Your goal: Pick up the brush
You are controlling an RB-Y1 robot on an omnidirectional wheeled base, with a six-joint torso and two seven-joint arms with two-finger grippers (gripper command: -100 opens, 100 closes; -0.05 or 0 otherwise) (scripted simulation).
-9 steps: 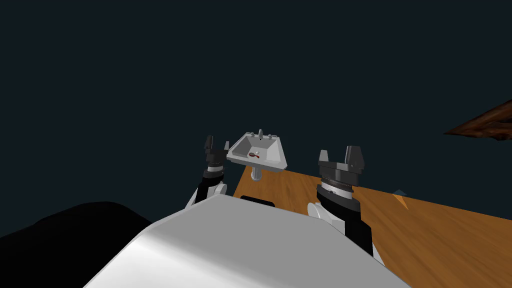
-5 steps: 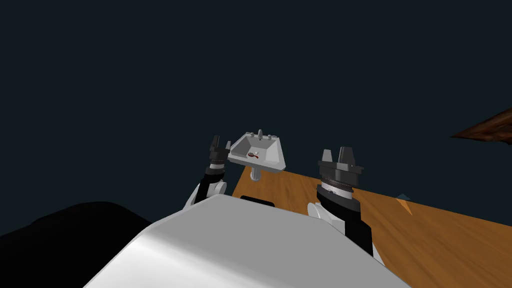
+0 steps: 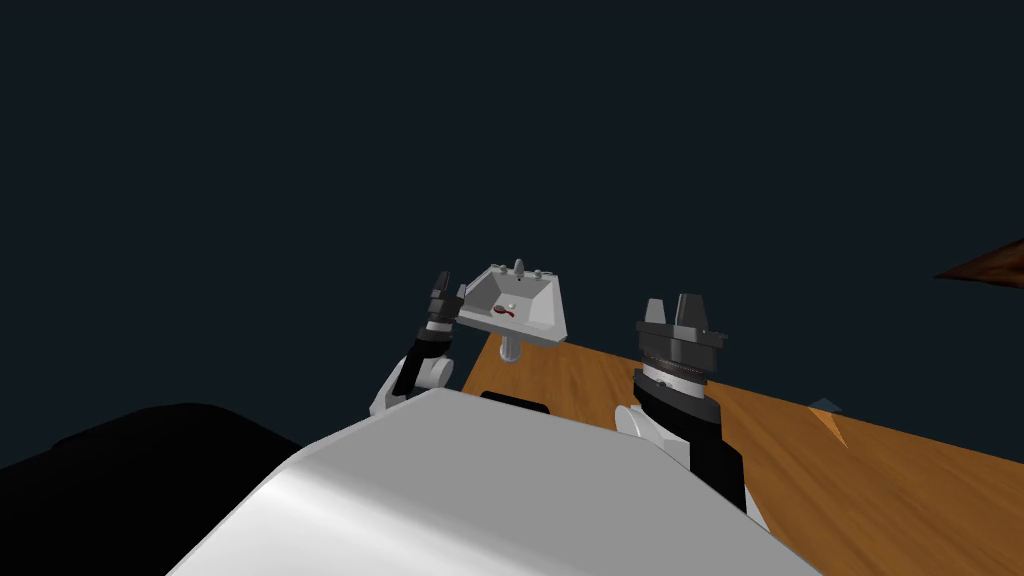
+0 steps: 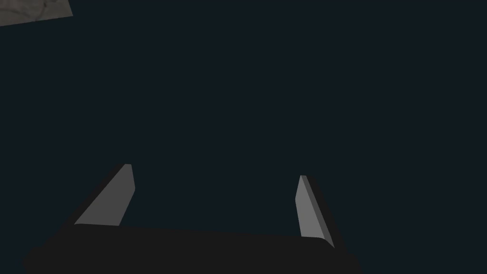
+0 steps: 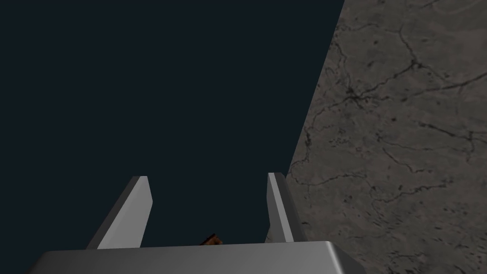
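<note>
Brush (image 3: pixel 503 311), dark red, lay on the basin floor of the white sink (image 3: pixel 545 305). Left gripper (image 3: pixel 441 288) stood raised just beside the sink's left rim, apart from the brush, its fingers (image 4: pixel 114 200) spread and holding nothing. Right gripper (image 3: pixel 682 308) stood raised over the wooden floor (image 3: pixel 590 375), well to the right of the sink, its fingers (image 5: pixel 135 214) likewise spread and empty.
</note>
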